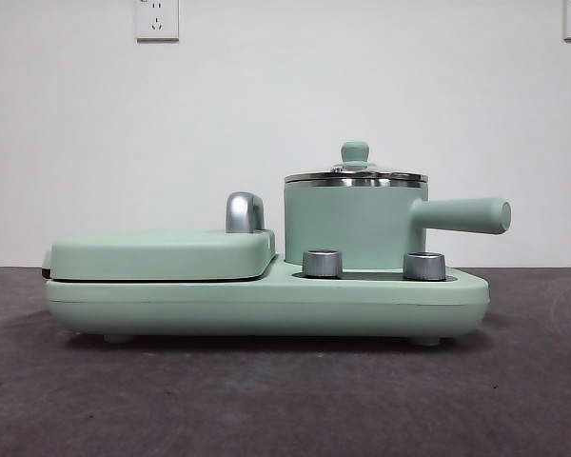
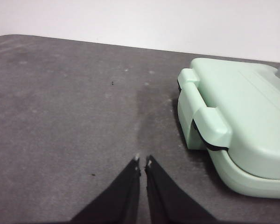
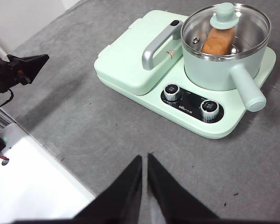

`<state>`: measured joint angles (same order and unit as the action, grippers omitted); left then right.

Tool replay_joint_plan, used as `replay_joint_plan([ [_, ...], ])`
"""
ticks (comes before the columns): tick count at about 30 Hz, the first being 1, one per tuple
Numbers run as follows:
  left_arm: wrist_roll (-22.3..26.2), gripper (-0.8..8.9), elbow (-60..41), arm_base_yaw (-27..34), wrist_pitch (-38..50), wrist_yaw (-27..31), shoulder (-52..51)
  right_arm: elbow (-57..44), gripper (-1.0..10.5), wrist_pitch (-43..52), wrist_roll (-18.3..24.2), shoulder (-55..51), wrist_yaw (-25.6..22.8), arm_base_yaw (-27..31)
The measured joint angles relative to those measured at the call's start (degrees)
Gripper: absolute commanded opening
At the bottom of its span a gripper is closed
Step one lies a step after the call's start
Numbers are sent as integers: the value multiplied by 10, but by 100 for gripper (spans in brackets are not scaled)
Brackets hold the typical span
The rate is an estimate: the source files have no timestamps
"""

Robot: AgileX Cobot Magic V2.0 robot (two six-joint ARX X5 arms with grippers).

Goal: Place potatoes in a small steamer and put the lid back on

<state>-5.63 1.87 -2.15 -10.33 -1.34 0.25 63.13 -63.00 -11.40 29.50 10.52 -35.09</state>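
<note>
Potato (image 3: 218,41) lies inside my small mint-green steamer (image 3: 219,65), glass lid (image 3: 226,28) seated on top. Left gripper (image 2: 143,162) and right gripper (image 3: 144,158) both hover pinched closed, empty, above the grey table (image 3: 107,135).

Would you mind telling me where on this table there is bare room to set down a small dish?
Bare grey table lies between the appliance's dial side and the right gripper, and beside the grill plate's hinged end near the left gripper. The appliance itself is crowded: grill plate, chrome handle, and steamer with lid on and potato inside.
</note>
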Motion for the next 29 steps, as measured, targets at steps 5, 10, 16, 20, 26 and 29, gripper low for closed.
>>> replay_joint_plan([
  [5,17,25,0,0,0,0,0,0,15,0,0,0,0,0],
  [10,19,25,0,0,0,0,0,0,15,0,0,0,0,0],
  [16,20,25,0,0,0,0,0,0,15,0,0,0,0,0],
  [20,20,25,0,0,0,0,0,0,15,0,0,0,0,0],
  [26,20,25,0,0,0,0,0,-5,15,7,0,-3,2,20],
  [29,20,25,0,0,0,0,0,-40,15,44,0,-14,20,86],
])
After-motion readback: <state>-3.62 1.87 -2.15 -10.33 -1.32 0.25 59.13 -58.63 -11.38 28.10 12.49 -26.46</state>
